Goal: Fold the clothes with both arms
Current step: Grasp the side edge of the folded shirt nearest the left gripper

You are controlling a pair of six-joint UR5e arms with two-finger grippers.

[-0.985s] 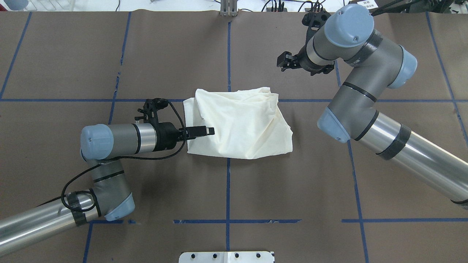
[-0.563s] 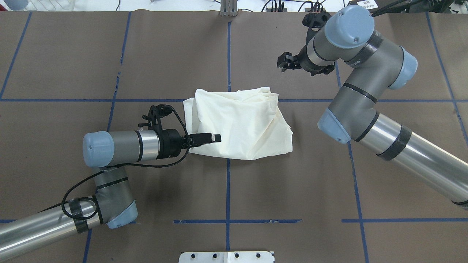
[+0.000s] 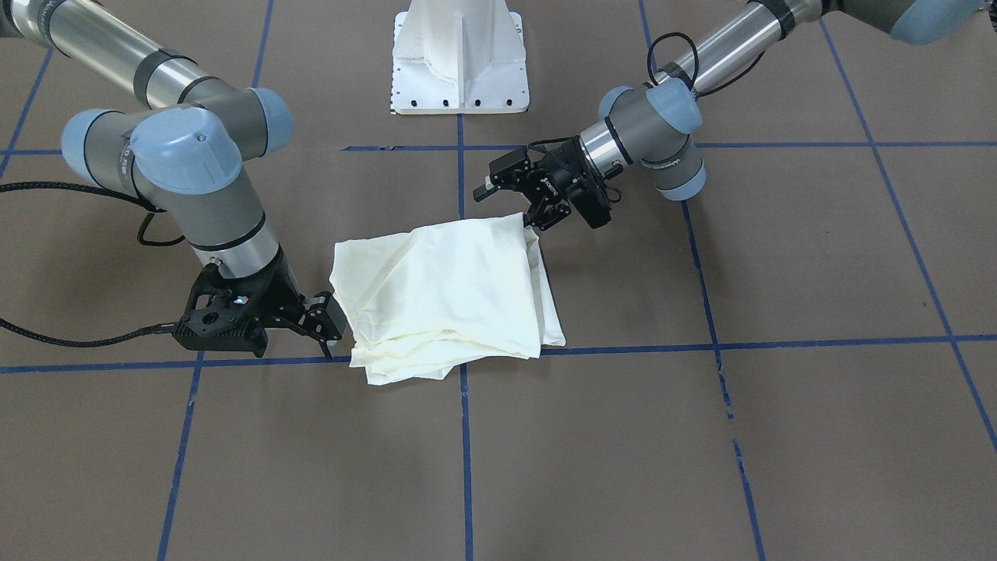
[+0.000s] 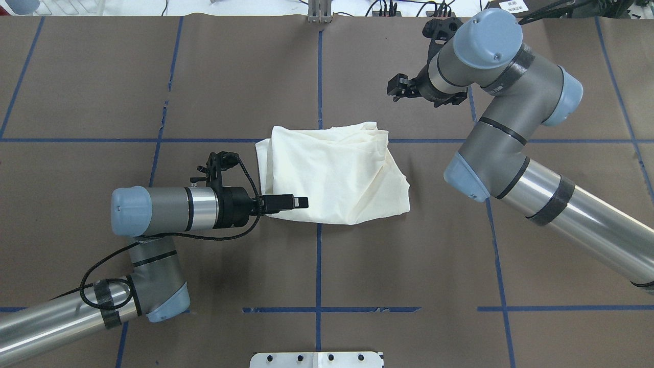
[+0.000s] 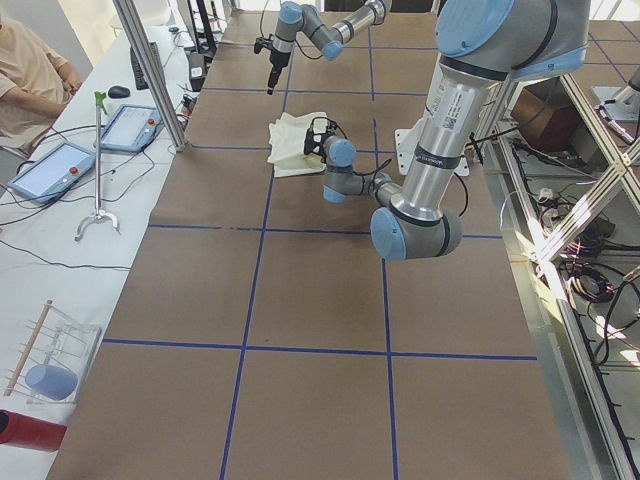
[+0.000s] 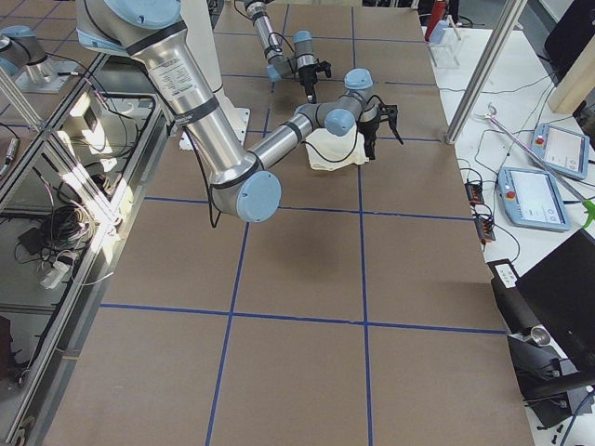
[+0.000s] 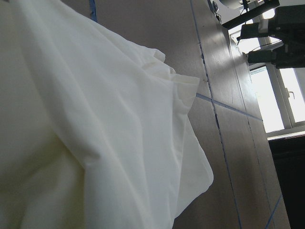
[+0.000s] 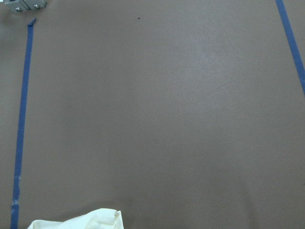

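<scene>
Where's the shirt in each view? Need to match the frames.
Front-facing: shirt at centre, slightly left.
Overhead: centre.
Exterior left: top centre, far up the table.
Exterior right: top centre, beside the near arm's wrist.
Left wrist: fills the left half.
Right wrist: only a corner, at bottom left.
Landmark: the blue tape line that runs under the shirt.

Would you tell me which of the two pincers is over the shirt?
The left pincer: its tips overlap the shirt's edge, while the right pincer hangs apart, beyond the far corner.
</scene>
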